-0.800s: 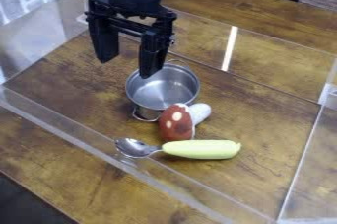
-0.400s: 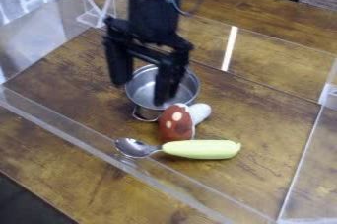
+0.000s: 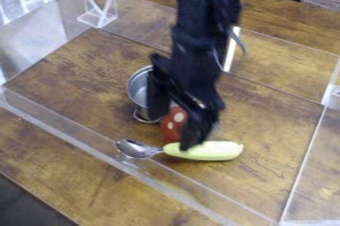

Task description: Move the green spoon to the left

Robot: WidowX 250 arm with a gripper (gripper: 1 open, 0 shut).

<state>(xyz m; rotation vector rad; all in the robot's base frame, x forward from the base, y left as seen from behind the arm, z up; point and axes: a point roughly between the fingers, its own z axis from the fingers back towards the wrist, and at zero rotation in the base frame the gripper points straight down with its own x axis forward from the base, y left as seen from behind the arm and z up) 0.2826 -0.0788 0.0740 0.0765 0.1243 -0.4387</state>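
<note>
Soft, fairly even light over the wood, pale glints on the metal, and the dark claw [image 3: 184,115] smeared by motion blur.

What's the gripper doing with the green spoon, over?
Gripper open, blurred, nothing seen held. Green spoon flat on the wood, metal bowl at its left end. Mushroom toy and pot just behind it, partly hidden.

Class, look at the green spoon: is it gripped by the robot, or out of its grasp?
Out of its grasp: the green spoon lies on the wooden surface, its handle and bowl both in plain view.
</note>
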